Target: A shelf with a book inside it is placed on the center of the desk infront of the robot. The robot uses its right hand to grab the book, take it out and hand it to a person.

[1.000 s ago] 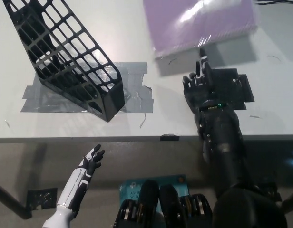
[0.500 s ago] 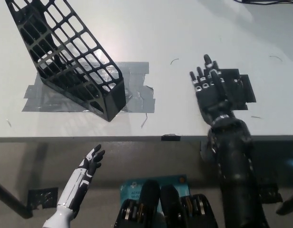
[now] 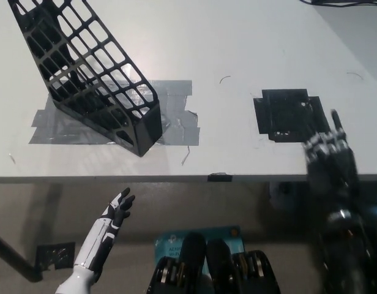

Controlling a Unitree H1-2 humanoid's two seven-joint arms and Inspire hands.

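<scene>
right hand (image 3: 330, 156) spread and empty at the counter (image 3: 237, 55) edge, left hand (image 3: 118, 211) open below it, shelf (image 3: 84, 73) taped down.

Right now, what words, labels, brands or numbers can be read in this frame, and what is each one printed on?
No text can be read for certain.
Teal sheet on the floor below the desk edge: it carries lines of print, too small and blurred to read.
Black mesh shelf, grey tape and black tape patch on the desk: no lettering visible.
White left hand and black right hand: no markings visible.
</scene>
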